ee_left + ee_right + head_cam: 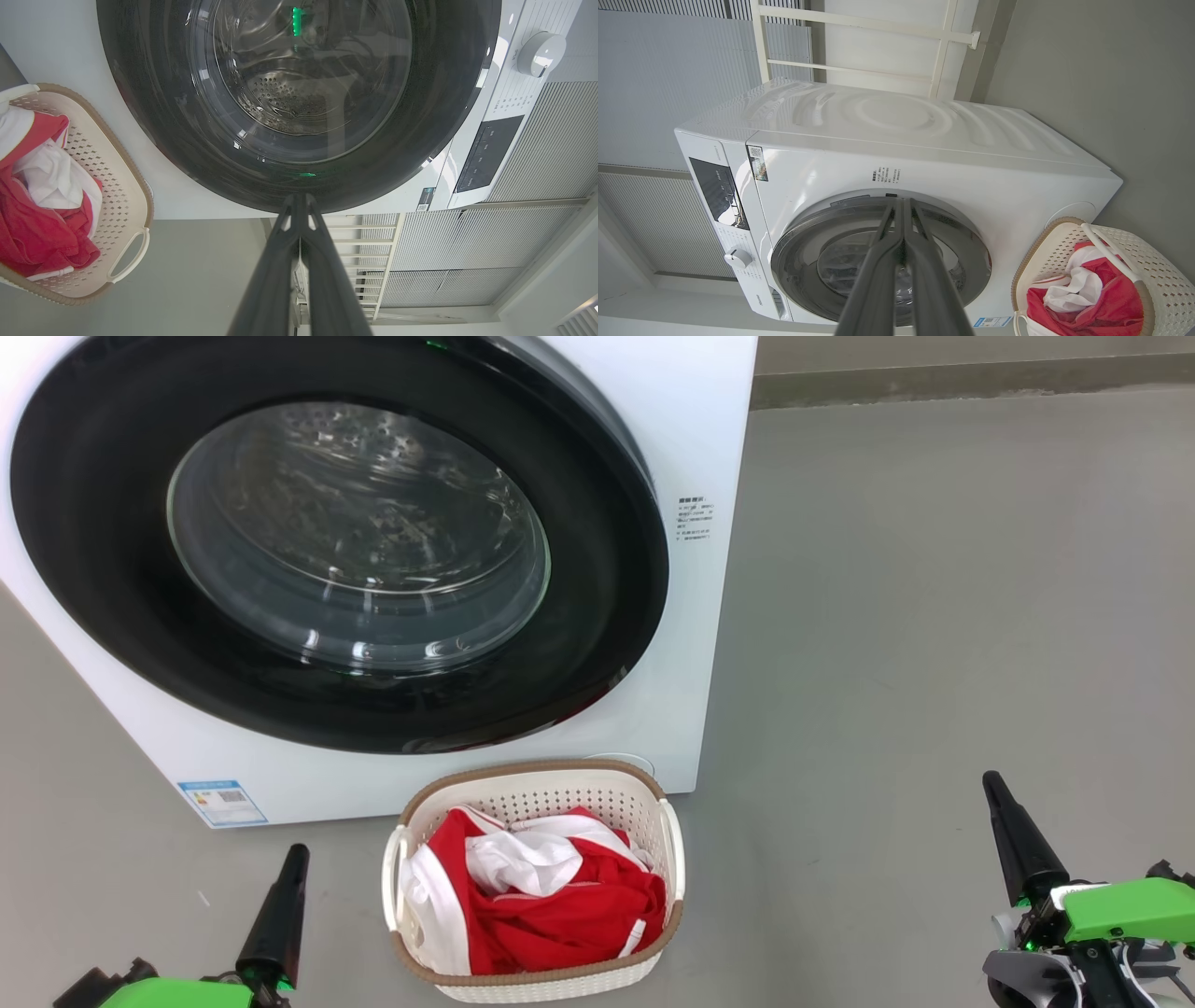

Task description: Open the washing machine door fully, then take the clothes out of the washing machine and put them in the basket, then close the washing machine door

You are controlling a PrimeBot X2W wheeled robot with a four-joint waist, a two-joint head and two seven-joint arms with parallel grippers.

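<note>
The white washing machine (695,448) fills the upper left of the head view. Its round black-rimmed door (336,551) lies closed against the front, the steel drum visible through the glass. The cream basket (532,793) stands on the floor right in front of the machine, with the red and white clothes (551,896) heaped inside. My left gripper (297,852) is shut and empty, low to the left of the basket. Off to the right of the basket, my right gripper (990,779) is shut and empty too. The wrist views show the door (299,93) (882,261) and the basket (135,205) (1148,266).
Grey floor (934,616) spreads to the right of the machine. A blue label (222,803) sits at the machine's lower left corner. The control panel with a round knob (542,53) lies along the machine's top front. A white rail frame (943,42) stands behind the machine.
</note>
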